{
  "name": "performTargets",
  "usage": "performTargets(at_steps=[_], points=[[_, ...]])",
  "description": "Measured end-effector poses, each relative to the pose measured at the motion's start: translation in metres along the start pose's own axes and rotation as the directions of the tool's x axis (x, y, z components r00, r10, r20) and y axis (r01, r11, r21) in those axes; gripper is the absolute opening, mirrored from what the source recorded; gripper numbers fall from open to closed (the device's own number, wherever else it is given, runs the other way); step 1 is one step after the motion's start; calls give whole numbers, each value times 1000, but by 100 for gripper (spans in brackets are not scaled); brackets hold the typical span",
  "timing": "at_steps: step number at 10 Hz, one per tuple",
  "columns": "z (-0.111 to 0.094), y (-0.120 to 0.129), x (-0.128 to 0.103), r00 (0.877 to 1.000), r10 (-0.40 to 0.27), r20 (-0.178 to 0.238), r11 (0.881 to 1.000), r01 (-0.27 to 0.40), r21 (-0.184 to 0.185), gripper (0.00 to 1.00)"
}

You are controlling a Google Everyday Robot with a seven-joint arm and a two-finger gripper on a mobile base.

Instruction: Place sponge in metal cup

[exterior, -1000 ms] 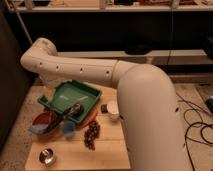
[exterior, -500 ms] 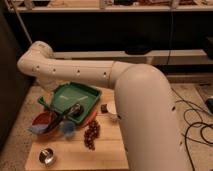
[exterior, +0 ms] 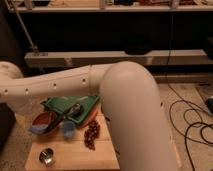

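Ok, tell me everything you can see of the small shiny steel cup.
The small shiny round steel cup is short and silver, upright with its mouth up, on the light wooden table near its front edge. Nothing touches it but the tabletop. The claw is away from it, farther back over the green tray.

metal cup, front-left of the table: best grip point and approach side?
Grip the metal cup across its round rim, coming straight down from above. It stands upright with its mouth up, its wall is short, and it stands apart from the other things on the table. The gripper is farther back, by the front edge of the green tray.
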Motion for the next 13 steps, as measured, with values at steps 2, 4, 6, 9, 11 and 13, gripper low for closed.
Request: performTargets(at_steps=[2,4,6,9,11,13], points=[[2,-49,11,997,-71,-8,997,71,5,80],[17,-79,17,994,-109,-12,994,109,6,80],[44,-83,12,992,-125,-11,992,125,-6,80],[52,-57,9,996,-91,-7,996,91,-22,80],[56,-48,6,997,-77,7,997,77,-7,80],[72,-46,3,997,-73,30,997,73,15,80]])
